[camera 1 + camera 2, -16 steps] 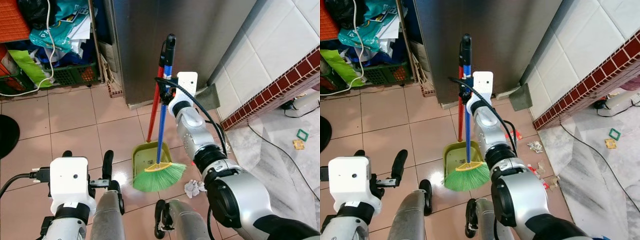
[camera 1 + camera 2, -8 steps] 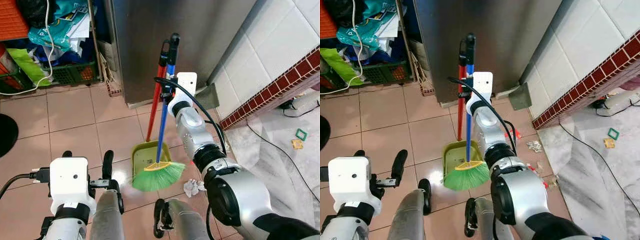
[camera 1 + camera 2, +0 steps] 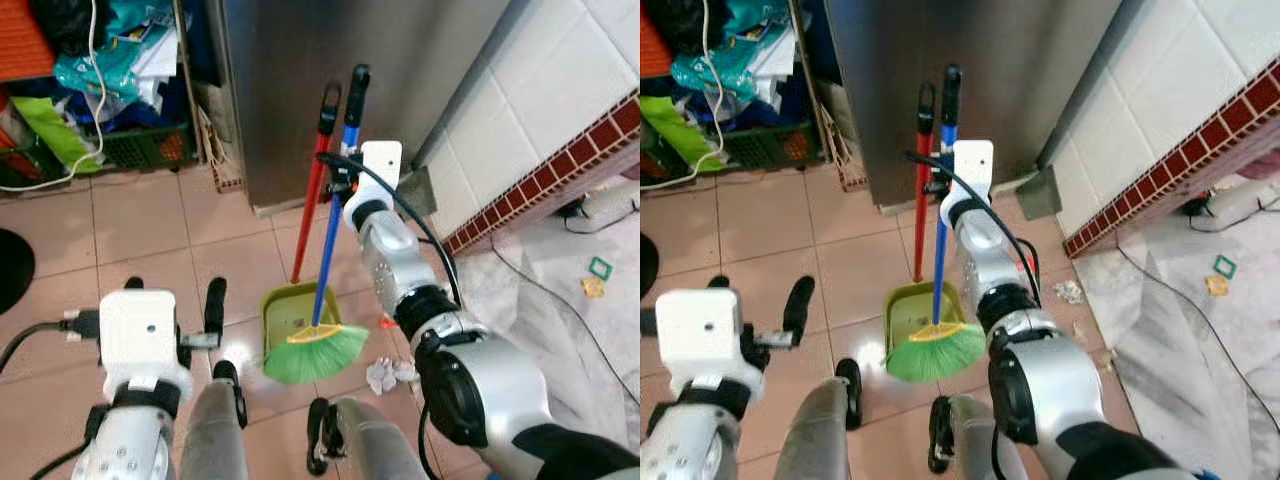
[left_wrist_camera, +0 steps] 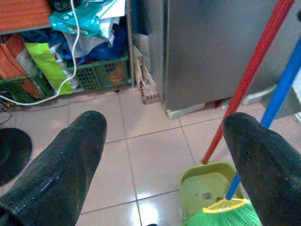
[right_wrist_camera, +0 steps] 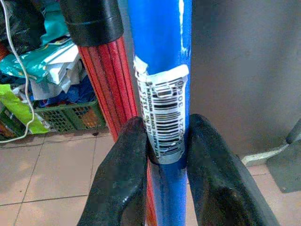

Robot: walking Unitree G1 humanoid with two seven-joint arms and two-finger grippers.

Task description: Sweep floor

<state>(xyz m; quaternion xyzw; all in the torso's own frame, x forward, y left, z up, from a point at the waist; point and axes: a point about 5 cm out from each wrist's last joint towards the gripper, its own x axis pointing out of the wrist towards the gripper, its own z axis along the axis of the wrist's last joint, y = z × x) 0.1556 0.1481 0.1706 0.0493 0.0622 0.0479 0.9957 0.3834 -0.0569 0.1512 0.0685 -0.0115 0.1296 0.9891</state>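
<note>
Two tools in reach: broom held, dustpan leaning alongside.

Right gripper point(image 5: 162, 155) was clamped on the blue broom point(image 3: 325, 265) handle at its barcode label, the red-handled dustpan point(image 3: 292, 311) just behind the jaws, green bristles far below them over the pan. Left gripper point(image 4: 164, 155) hung wide open, empty. Judged best practice: lift the broom clear without snagging the red handle, then sweep the paper scraps point(image 3: 388, 374) toward the pan.

The right pincer point(image 5: 160, 155) has tipped the blue broom point(image 3: 327, 270) away from the red dustpan handle point(image 3: 313, 190), separating their tops.
</note>
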